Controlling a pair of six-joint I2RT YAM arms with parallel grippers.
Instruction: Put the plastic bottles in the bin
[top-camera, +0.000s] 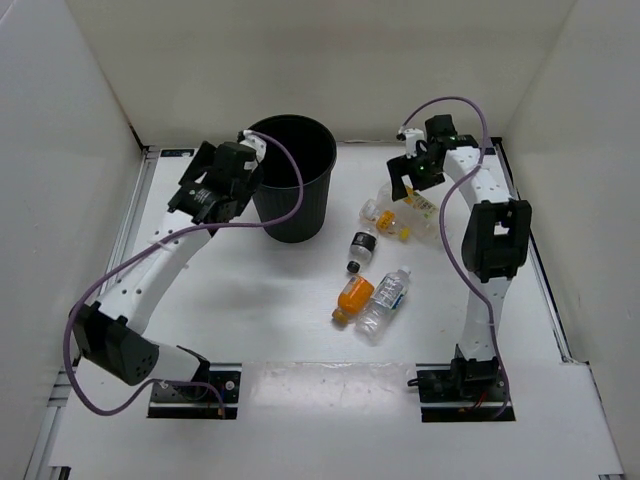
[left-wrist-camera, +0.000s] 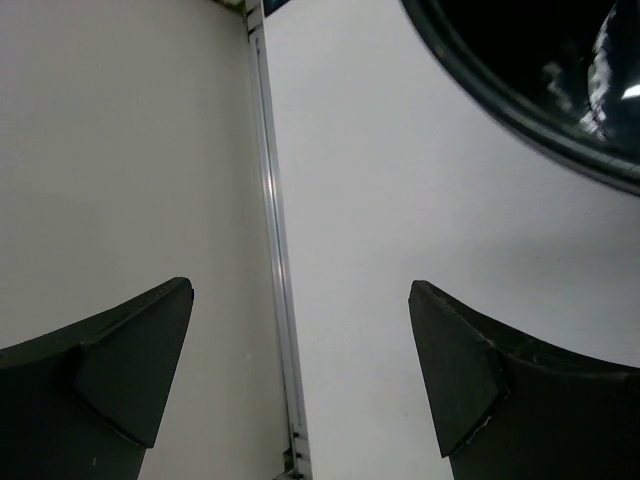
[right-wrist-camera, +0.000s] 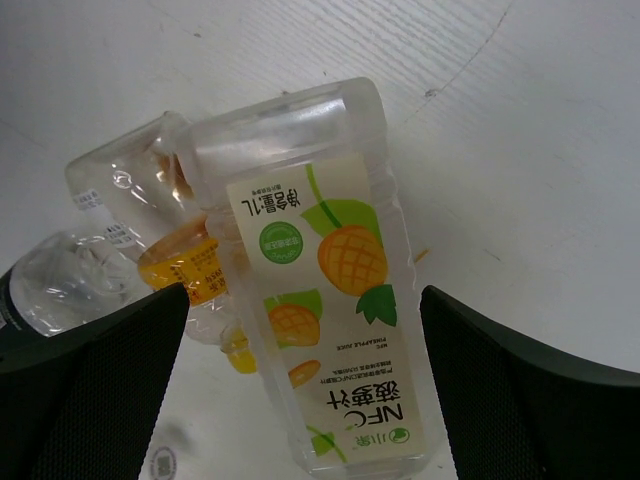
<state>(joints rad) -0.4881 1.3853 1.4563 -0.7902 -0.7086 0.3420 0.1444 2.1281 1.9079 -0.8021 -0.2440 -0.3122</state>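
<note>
Closing your wide-open right gripper (right-wrist-camera: 305, 291) on the clear, white-labelled fruit-print plastic bottle (right-wrist-camera: 300, 200) lying at two o'clock, you risk snagging the small clear yellow-capped bottle (right-wrist-camera: 125, 190) against it and dropping both short of the tall black ribbed bin (top-camera: 295, 195) at eleven o'clock.
</note>
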